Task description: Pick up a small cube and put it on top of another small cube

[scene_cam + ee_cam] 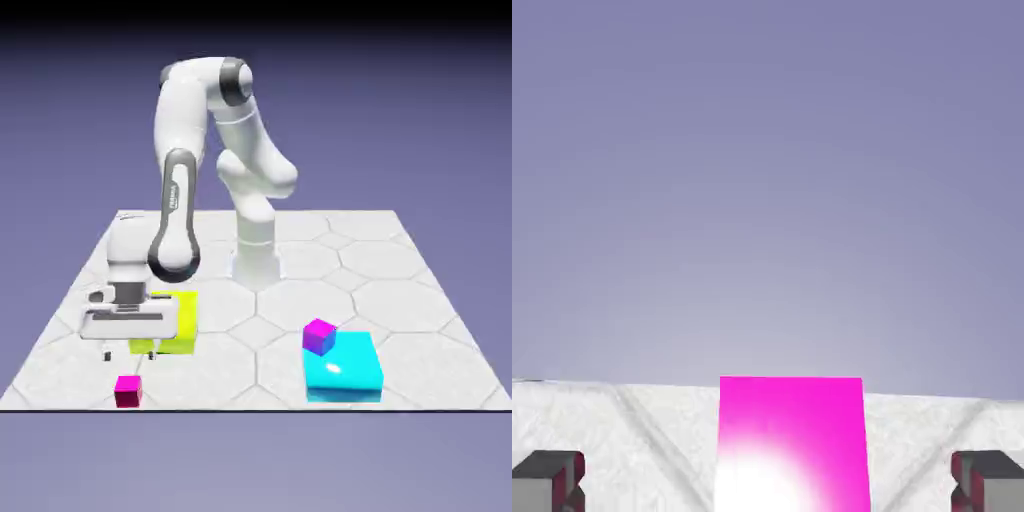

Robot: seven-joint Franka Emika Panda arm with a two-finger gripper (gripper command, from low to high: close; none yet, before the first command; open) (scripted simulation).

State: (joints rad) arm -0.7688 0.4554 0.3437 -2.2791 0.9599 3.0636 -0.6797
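The small cube (128, 391), magenta-pink all over, lies near the table's front edge at the exterior view's left. My gripper (128, 352) hangs just above and behind it, fingers open and apart from it. In the hand view the small cube (792, 445) fills the bottom middle, between the two grey fingertips (550, 480) at the lower corners of my gripper (768, 485). Another small cube (319, 336), purple with a magenta top, rests at the left edge of a flat cyan block (345, 370) on the exterior view's right.
A flat yellow block (172, 322) lies right behind my hand, partly hidden by it. The robot's base (256, 262) stands at the table's far middle. The table's front edge (256, 408) runs close by the pink cube.
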